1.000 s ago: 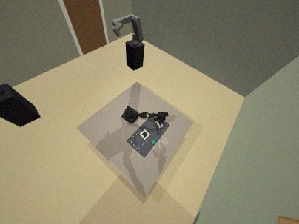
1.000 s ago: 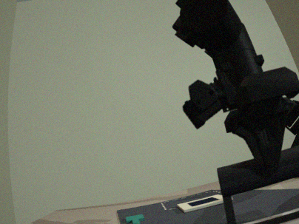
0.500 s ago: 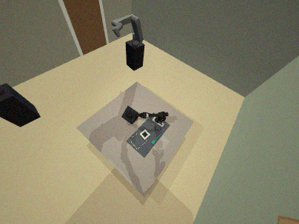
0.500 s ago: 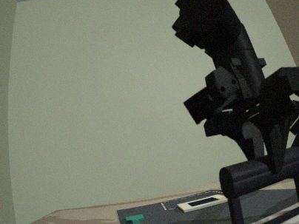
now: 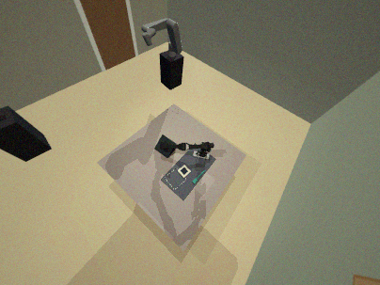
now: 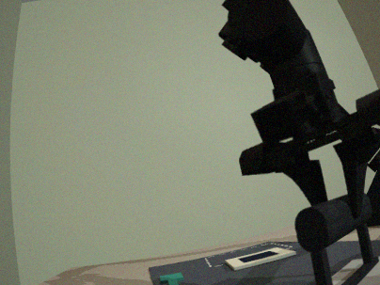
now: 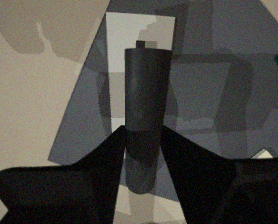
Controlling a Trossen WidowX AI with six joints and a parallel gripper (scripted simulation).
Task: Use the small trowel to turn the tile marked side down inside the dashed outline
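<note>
One dark handle of the trowel (image 6: pixel 331 222) (image 7: pixel 147 90) is pinched between the two black fingers of the end effector (image 5: pixel 202 152) (image 6: pixel 340 208) (image 7: pixel 142 129), one fingertip on each side of the grip. In the wrist view the handle runs nearly upright through the middle of the frame, its lower end between the fingers, with the pale blade (image 7: pixel 116 45) showing behind it and above its upper end. In the exterior view the trowel is at the lower right, the round end of its handle toward the camera, with two dark uprights (image 6: pixel 322 267) directly below the handle.

The tile (image 5: pixel 183 170) (image 6: pixel 261 259) lies flat on the dark mat (image 5: pixel 184 192) (image 6: pixel 188 267) (image 7: pixel 210 100), a pale border around a dark centre facing up. From the top it sits at the upper right side of the dashed outline (image 5: pixel 175 188) (image 6: pixel 207 262). The end effector is apart from it, over the upper right part of the mat in that view.

A green piece (image 5: pixel 198 177) (image 6: pixel 171 278) is on the mat too, to the lower right of the tile from the top and at the bottom of the exterior frame. The mat lies on a pale brownish surface (image 5: pixel 136 154) (image 6: pixel 94 274) (image 7: pixel 40 75). From its dark base (image 5: pixel 165 146), the black arm (image 5: pixel 188 146) (image 6: pixel 301 74) stretches rightward in the top view; its shadows fall across the surface.
</note>
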